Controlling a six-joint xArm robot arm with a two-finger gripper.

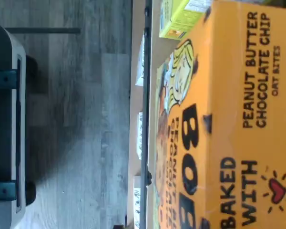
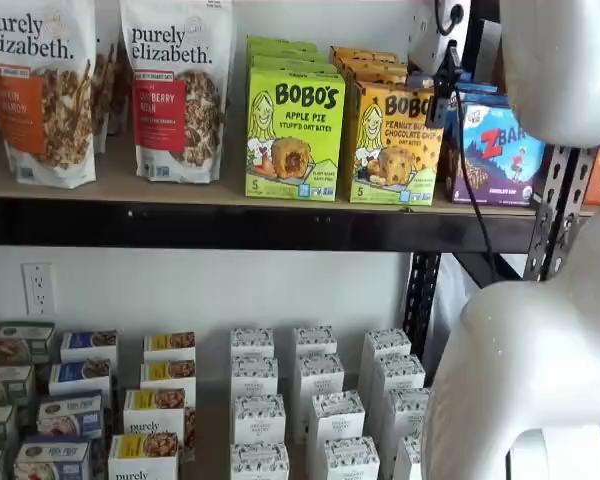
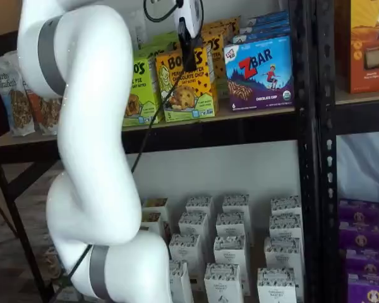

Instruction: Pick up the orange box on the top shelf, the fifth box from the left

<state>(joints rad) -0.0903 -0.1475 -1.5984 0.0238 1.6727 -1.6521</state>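
The orange box stands upright on the top shelf, between a lime-green box and a blue-purple box; more orange boxes stand behind it. It also shows in a shelf view and fills much of the wrist view, very close to the camera. My gripper hangs at the orange box's upper right corner, with a cable beside it. In a shelf view the gripper shows as a black finger over the box's top front. Only a side-on finger shows, so I cannot tell whether the gripper is open or closed on the box.
The lime-green Apple Pie box touches the orange box's left side. The ZBar box stands to its right. Granola bags stand further left. Small white cartons fill the lower level. A black upright stands at the right.
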